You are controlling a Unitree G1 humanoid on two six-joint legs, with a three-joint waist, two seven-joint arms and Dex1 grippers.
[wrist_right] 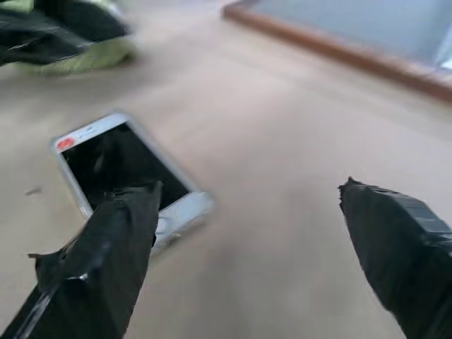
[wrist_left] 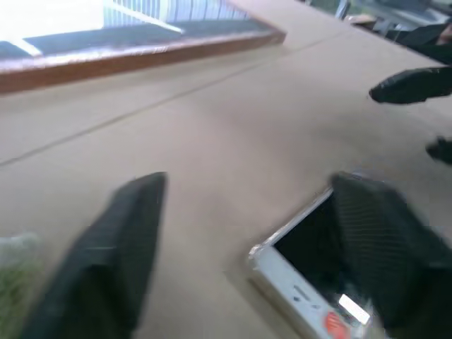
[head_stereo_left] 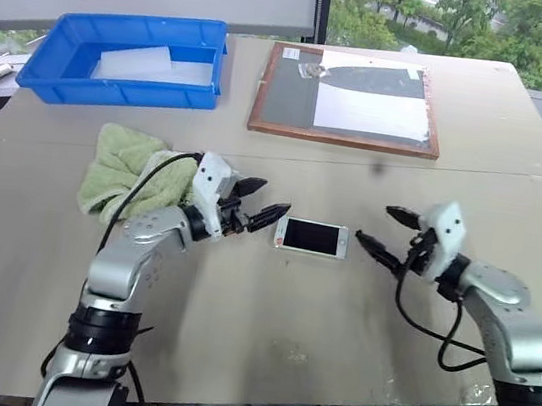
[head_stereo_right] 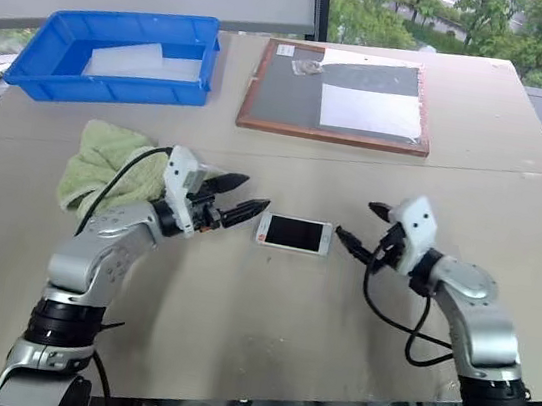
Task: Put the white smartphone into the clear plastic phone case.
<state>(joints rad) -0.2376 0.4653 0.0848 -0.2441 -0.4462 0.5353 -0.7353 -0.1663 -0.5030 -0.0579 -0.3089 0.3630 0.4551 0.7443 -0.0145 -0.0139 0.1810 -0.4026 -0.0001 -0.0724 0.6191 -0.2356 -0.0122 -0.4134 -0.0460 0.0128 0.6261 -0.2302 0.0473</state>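
The white smartphone (head_stereo_left: pixel 312 237) lies flat, screen up, in the middle of the table, with a red dot at one end (wrist_left: pixel 332 321). My left gripper (head_stereo_left: pixel 269 201) is open just left of the phone, its fingertips close to that end and touching nothing. To the phone's right, my right gripper (head_stereo_left: pixel 375 228) is also open, a short gap away, with the phone (wrist_right: pixel 127 173) in front of one finger. I cannot make out the clear plastic phone case, so I cannot tell whether it is around the phone.
A green cloth (head_stereo_left: pixel 123 177) lies behind my left arm. At the back left stands a blue bin (head_stereo_left: pixel 38 64) holding pale translucent sheets. A wood-framed dark board (head_stereo_left: pixel 341 137) lies at the back centre. The table's front edge runs close below my arms.
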